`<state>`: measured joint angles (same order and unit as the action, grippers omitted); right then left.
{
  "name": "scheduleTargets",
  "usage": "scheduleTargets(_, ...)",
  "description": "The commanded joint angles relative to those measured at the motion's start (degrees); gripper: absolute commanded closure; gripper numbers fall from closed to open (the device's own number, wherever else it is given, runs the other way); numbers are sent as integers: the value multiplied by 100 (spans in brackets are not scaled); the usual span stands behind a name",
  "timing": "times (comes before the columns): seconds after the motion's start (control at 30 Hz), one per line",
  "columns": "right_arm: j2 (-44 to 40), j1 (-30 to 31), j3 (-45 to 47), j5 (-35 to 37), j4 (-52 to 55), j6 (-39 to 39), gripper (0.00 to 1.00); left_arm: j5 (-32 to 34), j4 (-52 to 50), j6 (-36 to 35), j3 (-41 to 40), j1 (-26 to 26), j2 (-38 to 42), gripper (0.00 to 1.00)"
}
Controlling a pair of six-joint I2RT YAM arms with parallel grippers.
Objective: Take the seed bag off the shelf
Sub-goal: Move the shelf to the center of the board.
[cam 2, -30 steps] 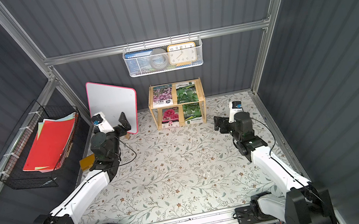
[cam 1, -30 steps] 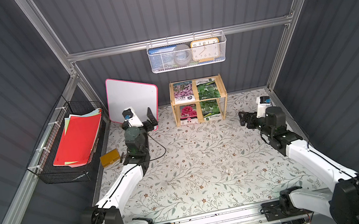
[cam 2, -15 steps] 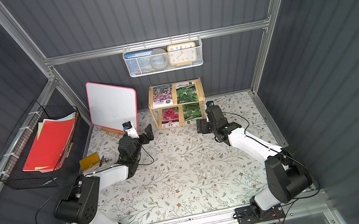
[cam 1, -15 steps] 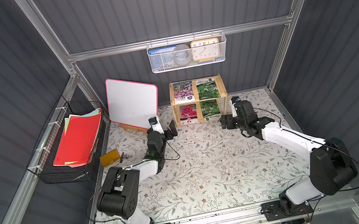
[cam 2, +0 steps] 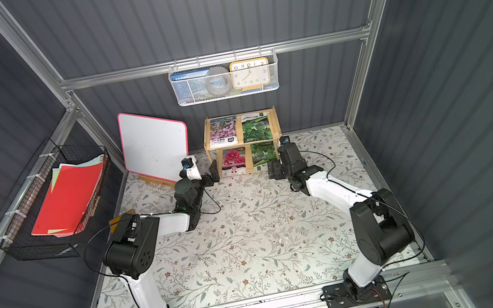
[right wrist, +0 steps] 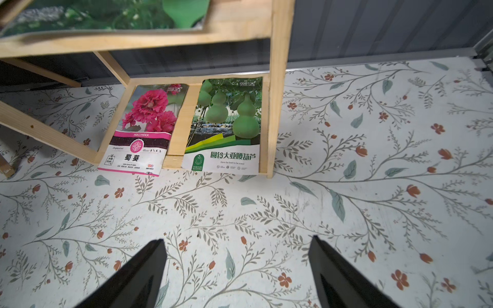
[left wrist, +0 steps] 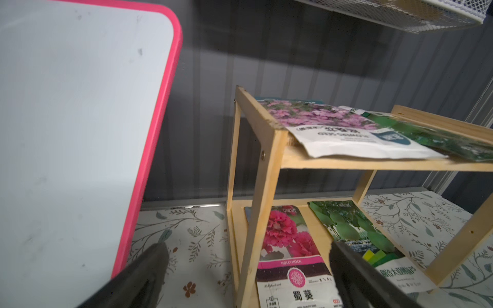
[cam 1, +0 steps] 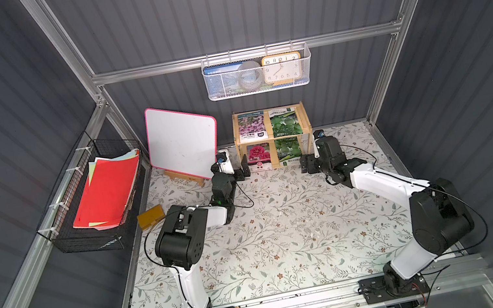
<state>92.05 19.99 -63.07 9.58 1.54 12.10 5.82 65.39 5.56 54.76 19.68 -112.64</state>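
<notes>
The left tool [cam 1: 240, 172], jaws spread and empty, sits at the shelf's [cam 1: 305, 117] 8 o'clock. One finger [left wrist: 354, 272] seems just before the hollyhock bag [right wrist: 138, 133], though that wrist view is blurred. The right tool [cam 1: 307, 164], likewise spread, sits at 4 o'clock, facing the gourd bag [right wrist: 229, 125]. Both lower bags overhang the front edge, easy to pinch. A pink-flower bag [cam 1: 252, 125] and green bag [cam 1: 285, 121] lie on top. The shelf backs the wall at the table's [cam 1: 284, 223] 12 o'clock.
</notes>
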Motion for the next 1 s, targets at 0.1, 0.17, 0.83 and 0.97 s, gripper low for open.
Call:
scheduleTargets(0.1, 256, 9, -45, 464, -431, -38, 11, 93, -344, -485, 469, 27, -378, 0)
scheduleTargets(0.17, 261, 6, 16, 650, -566, -39, 12, 94, -360, -510, 548, 27, -454, 0)
scheduleTargets(0.83, 1030, -289, -97, 477, -1706, -126, 24, 83, -1166, -330, 1716, 27, -1154, 9)
scheduleTargets(0.97, 1241, -355, -218, 327, -1835, -118, 25, 92, -1286, -292, 1832, 27, -1207, 14)
